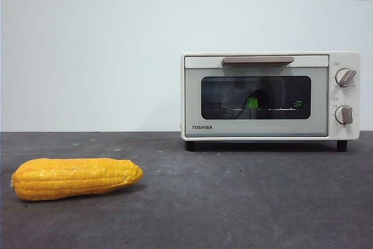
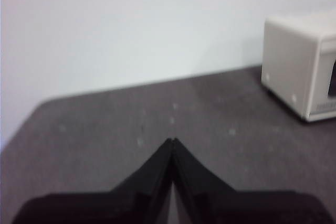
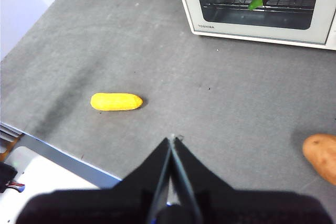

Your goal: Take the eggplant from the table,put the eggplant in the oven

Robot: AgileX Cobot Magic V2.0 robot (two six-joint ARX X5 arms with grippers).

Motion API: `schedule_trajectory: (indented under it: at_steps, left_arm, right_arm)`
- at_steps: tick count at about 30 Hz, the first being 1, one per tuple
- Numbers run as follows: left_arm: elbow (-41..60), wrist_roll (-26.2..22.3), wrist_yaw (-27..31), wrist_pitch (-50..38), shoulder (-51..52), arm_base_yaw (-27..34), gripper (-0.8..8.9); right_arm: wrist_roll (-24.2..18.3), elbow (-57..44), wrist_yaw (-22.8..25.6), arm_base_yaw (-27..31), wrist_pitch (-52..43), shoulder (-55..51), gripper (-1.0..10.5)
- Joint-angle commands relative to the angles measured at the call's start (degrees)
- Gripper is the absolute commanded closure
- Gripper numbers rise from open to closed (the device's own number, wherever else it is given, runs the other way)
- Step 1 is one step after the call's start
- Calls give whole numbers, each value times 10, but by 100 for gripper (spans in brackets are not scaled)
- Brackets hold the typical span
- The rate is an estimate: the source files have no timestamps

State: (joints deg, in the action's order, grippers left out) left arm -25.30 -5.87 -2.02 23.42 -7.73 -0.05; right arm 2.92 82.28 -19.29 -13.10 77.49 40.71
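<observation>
Already the eggplant (image 1: pixel 253 102) lies inside the oven (image 1: pixel 269 95), its green stem cap showing through the glass of the closed door, so the task looks done and the sound thing now is to leave both arms drawn back and disturb nothing. Neither tool is at work: the left tool (image 2: pixel 172 141) and the right tool (image 3: pixel 172 138) each hang over bare worktop (image 1: pixel 245 202) with jaws together, holding nothing. Any further move should steer clear of the corn (image 1: pixel 76 178) and the potato (image 3: pixel 321 157), which are not wanted.
</observation>
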Motion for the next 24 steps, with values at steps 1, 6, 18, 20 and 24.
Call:
schedule_trajectory:
  at_steps: [1,6,18,20,24]
  left_arm:
    - [44,24,1,-9,20,7,817]
    - [116,53,1,-32,52,17,817]
    - [220,106,5,-55,75,24,817]
    - [223,107,6,-57,75,24,816]
    - [223,107,6,-57,75,24,816]
  right_arm:
    - [-6,1,4,-1,13,8,946]
    - [-6,1,15,-1,12,26,946]
    - [-6,1,15,-1,12,98,946]
    - [-6,1,16,0,13,114,946]
    - [-6,1,16,0,12,153,946]
